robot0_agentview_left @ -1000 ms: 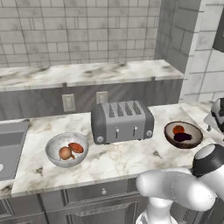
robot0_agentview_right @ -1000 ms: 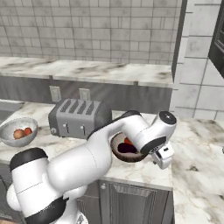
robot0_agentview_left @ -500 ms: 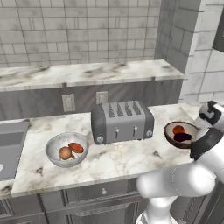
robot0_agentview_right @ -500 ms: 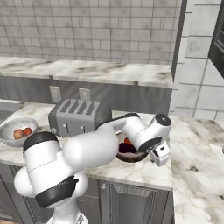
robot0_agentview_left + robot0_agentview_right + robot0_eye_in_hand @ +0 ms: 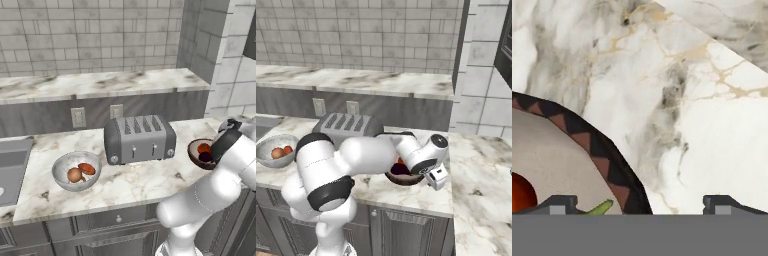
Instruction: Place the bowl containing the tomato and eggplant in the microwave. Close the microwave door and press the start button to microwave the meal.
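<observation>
On the marble surface [image 5: 130,182], right of a grey 4-slot toaster [image 5: 139,138], sits the bowl [image 5: 196,151] with the red tomato [image 5: 203,148] and the dark eggplant [image 5: 205,157] inside. Beside it hangs the white arm, whose tool [image 5: 640,204] hovers low over the bowl's right rim (the dark wrist hides part of the bowl from the left base camera). From the hand camera, the tool's 2 finger tips stand wide apart and hold nothing: 1 tip [image 5: 558,204] lies over the bowl's pale inside near the tomato [image 5: 521,192], the other over bare marble, with the patterned rim passing between them. Far to the left, a second grey bowl [image 5: 77,171] holds 2 brownish items, next to a sink [image 5: 11,167].
</observation>
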